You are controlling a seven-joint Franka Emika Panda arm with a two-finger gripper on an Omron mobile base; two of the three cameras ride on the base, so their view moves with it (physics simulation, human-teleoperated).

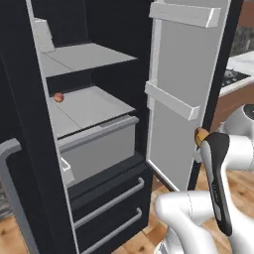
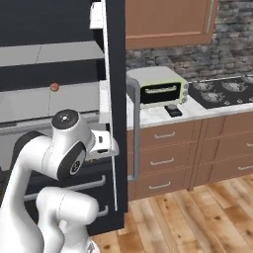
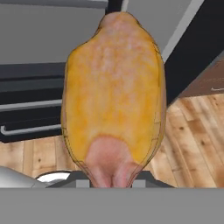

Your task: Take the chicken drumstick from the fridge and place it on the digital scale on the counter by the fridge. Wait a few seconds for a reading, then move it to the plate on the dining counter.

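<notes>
The chicken drumstick (image 3: 113,92), golden-brown with a paler pink end, stands close up in the hand view, and my gripper (image 3: 111,183) is shut on its lower end. In the left base view the drumstick (image 1: 200,134) shows as a small orange tip at the hand, just in front of the open fridge door (image 1: 183,89). The fridge (image 1: 94,114) stands open with pale grey shelves. To the right of the door, the digital scale (image 2: 173,110) is a small dark block on the marble counter (image 2: 153,117). The plate and the dining counter are out of view.
A small red item (image 1: 58,97) lies on a fridge shelf. A toaster oven (image 2: 158,86) stands on the counter behind the scale, and a black stove top (image 2: 222,91) lies further right. Brown drawers (image 2: 163,160) sit below, over a wooden floor.
</notes>
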